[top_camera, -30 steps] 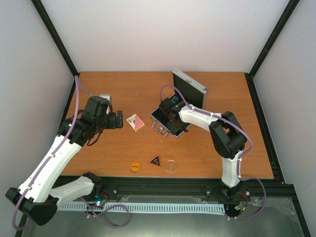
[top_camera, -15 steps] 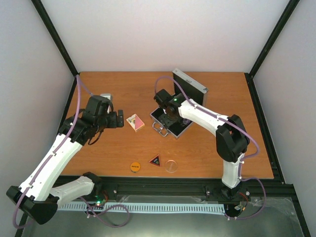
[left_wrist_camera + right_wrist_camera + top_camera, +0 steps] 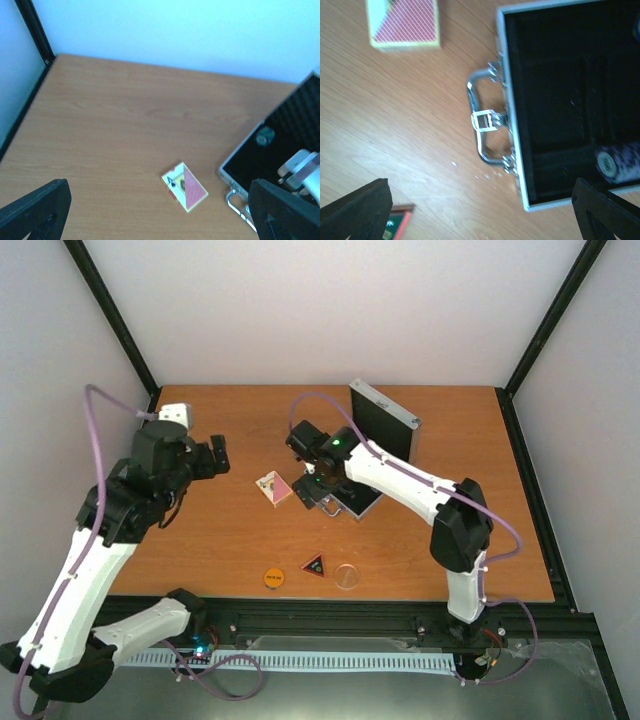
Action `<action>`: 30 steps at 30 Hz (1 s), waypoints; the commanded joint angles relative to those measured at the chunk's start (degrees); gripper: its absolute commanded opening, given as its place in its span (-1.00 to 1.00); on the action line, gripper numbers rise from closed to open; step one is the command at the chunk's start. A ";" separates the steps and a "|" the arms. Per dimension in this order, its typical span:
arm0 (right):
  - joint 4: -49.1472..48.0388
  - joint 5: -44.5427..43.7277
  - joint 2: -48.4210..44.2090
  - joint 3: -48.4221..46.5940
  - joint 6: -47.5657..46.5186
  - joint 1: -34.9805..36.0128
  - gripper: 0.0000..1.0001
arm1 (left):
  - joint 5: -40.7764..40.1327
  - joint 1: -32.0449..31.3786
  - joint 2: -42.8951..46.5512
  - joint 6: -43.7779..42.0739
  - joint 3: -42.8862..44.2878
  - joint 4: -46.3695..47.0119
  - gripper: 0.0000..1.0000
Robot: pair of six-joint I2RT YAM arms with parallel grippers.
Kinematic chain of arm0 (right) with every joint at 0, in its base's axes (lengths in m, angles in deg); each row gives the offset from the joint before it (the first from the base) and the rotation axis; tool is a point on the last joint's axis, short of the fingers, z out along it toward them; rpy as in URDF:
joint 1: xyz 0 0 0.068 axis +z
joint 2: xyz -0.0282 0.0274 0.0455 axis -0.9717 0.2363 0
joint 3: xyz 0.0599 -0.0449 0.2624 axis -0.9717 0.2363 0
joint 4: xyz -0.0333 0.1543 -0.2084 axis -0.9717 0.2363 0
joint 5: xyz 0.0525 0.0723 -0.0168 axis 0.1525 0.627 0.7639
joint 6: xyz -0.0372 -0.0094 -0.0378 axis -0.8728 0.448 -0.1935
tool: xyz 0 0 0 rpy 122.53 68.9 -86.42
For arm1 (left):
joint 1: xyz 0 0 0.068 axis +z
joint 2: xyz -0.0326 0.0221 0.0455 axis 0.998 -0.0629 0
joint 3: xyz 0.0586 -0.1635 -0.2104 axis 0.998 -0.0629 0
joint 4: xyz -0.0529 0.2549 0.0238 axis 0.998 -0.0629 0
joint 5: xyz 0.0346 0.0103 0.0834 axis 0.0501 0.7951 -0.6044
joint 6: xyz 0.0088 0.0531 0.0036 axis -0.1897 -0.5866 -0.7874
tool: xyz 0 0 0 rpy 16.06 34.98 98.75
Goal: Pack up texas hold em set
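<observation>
Risk starts at the left. The left claw [image 3: 217,456] hangs released and empty above the bench [image 3: 200,540], well apart from the card pack [image 3: 273,487]. The pack lies flat, so fingers coming down on it could skid it along the wood rather than lift it.

Just right of the pack hovers the right claw [image 3: 480,192], spread wide and grasping nothing, above the handle [image 3: 482,125] of the open case [image 3: 512,140]. With both arms near the same pack, they could meet if each reaches for it. If the right claw drops, it may hook the handle and drag the case askew. That arm also reaches across the case beside the raised lid [image 3: 383,418], and a knock might drop the lid shut. The chips [image 3: 620,165] already inside could spill if the case is jolted.

Counted from left to right:
- One card pack.
- One orange disc [image 3: 275,578].
- One black-red triangle [image 3: 315,565].
- One clear disc [image 3: 347,575].
- One case.
- Two stacks of chips in the case's black lining; how many are in them I cannot tell.

The three small pieces lie in a row near the front edge, outside the case.
</observation>
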 commanded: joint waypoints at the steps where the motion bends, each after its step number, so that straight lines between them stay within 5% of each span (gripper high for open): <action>1: 2.35 4.43 6.58 -8.95 1.91 1.36 1.00 | -7.42 0.37 2.94 0.27 4.73 0.01 1.00; 10: 8.96 9.64 26.87 -36.32 0.77 1.89 1.00 | -8.63 0.37 4.89 0.15 5.36 -0.61 1.00; 30: 2.93 12.86 35.81 -39.02 -0.09 2.87 1.00 | -7.67 0.37 5.04 -0.19 3.96 -1.82 0.99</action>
